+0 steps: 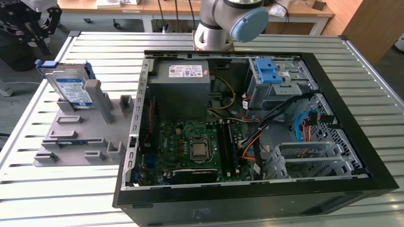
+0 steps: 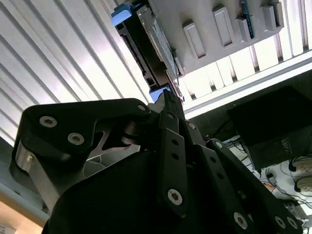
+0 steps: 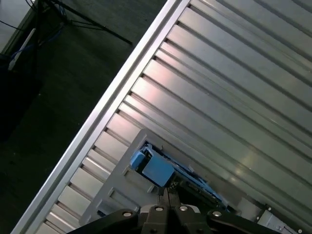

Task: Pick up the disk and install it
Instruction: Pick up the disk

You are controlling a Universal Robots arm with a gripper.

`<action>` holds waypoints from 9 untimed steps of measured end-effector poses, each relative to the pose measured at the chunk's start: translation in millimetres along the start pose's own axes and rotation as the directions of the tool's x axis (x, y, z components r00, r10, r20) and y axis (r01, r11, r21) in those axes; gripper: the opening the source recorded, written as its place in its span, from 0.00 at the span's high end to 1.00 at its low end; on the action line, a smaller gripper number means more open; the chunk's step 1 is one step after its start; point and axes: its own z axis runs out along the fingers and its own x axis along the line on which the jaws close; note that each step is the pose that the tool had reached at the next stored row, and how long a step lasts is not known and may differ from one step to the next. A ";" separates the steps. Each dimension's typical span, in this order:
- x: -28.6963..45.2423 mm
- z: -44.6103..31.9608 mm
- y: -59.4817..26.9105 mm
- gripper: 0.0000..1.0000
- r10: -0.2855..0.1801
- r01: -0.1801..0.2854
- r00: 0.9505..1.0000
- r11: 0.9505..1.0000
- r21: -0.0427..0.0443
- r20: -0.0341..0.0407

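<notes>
The gripper (image 2: pixel 168 100) has its fingers pressed together with nothing between them; in the second wrist view the tips meet in one point. Close ahead of those tips the disk (image 2: pixel 160 41) stands on edge in a grey rack (image 2: pixel 222 29), with its blue carrier end nearest the gripper. Beneath them runs the slatted metal table (image 3: pixel 234 97). In the exterior view the open computer case (image 1: pixel 353 161) sits beside the rack, and the disk is not yet in it.
</notes>
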 end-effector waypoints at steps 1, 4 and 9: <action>0.0 0.1 0.0 0.89 -0.013 0.013 1.000 1.000 -0.001 0.001; 0.0 0.2 -0.1 0.89 -0.048 0.048 0.999 0.999 -0.008 0.006; 0.0 0.7 0.0 0.89 -0.123 0.123 0.992 0.992 -0.012 0.008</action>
